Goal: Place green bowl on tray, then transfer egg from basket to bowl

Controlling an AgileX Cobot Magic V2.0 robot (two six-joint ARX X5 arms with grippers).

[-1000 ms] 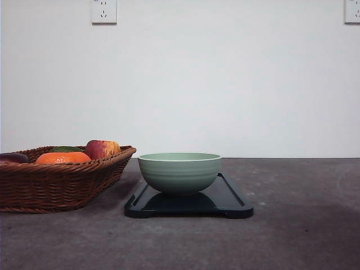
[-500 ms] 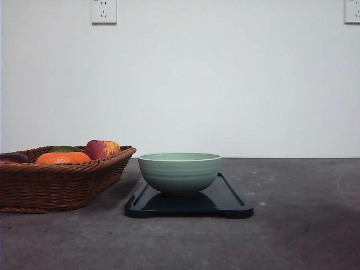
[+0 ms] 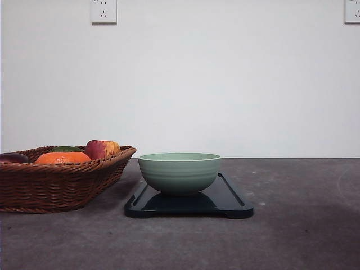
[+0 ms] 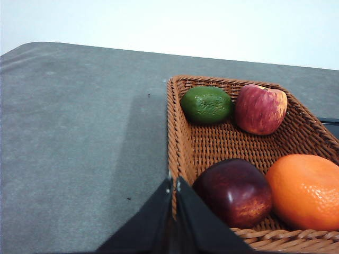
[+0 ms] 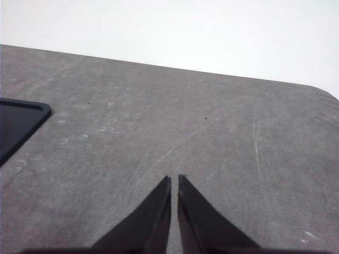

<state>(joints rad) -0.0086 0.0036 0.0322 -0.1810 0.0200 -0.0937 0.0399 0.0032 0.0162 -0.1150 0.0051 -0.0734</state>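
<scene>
Pale sage-green ridged bowl sits on the flat dark rectangular tray, centre of my front view. The brown woven wicker basket lies left, holding fruit. My left gripper and right gripper are both pinched closed, empty.

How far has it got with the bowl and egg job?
The first half looks done: the green bowl sits on the tray. Nothing is in hand; the left claw and the right claw are both shut and empty. The egg move is left, but the basket shows only fruit, no egg.
</scene>
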